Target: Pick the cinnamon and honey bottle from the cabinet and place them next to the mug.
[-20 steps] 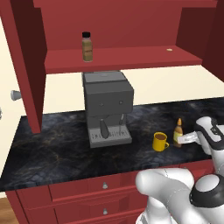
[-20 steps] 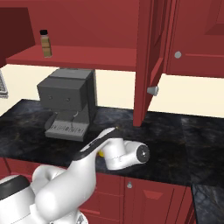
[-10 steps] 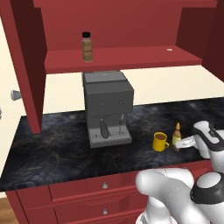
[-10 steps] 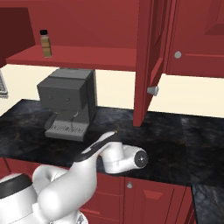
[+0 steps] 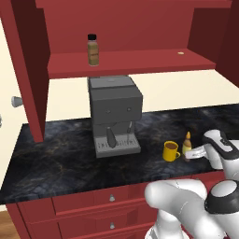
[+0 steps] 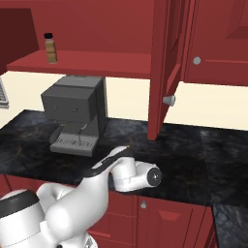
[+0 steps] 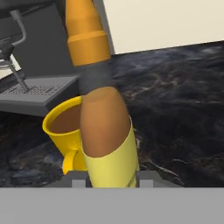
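Gripper (image 5: 191, 152) clenched on the slim amber honey bottle with its orange tip (image 5: 187, 145), standing just beside the small yellow mug (image 5: 171, 151) on the dark marbled counter (image 5: 60, 154). Release it tilted and it could topple into the mug!

no readable text, labels too small or cut off to read

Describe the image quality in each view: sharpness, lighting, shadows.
Left base view: sharp, even light, and the honey bottle beside the mug casts no clear shadow. Right base view: equally crisp, with the cabinet interior dim. Hand view: the bottle looms huge, its edges soft.
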Motion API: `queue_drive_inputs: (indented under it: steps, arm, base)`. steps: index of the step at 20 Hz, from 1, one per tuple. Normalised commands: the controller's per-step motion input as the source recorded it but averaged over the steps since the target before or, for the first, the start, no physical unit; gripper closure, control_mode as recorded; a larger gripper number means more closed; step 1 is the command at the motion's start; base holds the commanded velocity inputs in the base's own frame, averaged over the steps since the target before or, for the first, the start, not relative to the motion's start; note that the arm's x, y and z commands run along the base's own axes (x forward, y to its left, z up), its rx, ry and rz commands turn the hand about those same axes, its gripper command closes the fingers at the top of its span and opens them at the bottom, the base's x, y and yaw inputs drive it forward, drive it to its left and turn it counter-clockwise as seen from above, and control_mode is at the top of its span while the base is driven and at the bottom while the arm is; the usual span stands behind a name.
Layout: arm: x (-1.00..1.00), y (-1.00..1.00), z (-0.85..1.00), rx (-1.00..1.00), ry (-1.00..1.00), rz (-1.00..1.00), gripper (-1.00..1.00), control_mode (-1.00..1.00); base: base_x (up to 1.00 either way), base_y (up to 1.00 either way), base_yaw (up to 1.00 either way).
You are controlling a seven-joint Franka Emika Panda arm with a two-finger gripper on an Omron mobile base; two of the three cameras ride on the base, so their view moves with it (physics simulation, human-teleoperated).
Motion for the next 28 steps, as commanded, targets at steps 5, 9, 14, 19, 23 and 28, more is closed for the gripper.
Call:
queue_drive_inputs:
  steps: [5,9,14,19,23,28]
  arm:
    - [0.34,-0.10,0.00,0.00,0.00,0.00,1.00,-1.00]
    - [0.14,-0.36,0.00,0.00,0.00,0.00,1.00,-1.00]
    - [0.00,-0.21,0.00,0.00,0.00,0.00,1.00,-1.00]
    - [0.00,0.00,-0.20,0.00,0.00,0.00,1.00,-1.00]
    - [0.03,0.00,-0.36,0.00,0.00,0.00,1.00,-1.00]
    - [0.10,0.00,-0.26,0.00,0.00,0.00,1.00,-1.00]
  base:
    - [0.00,0.00,0.00]
    - [0.00,0.00,0.00]
    - [0.00,0.00,0.00]
    - [0.00,0.00,0.00]
    - [0.00,0.00,0.00]
    - [0.00,0.00,0.00]
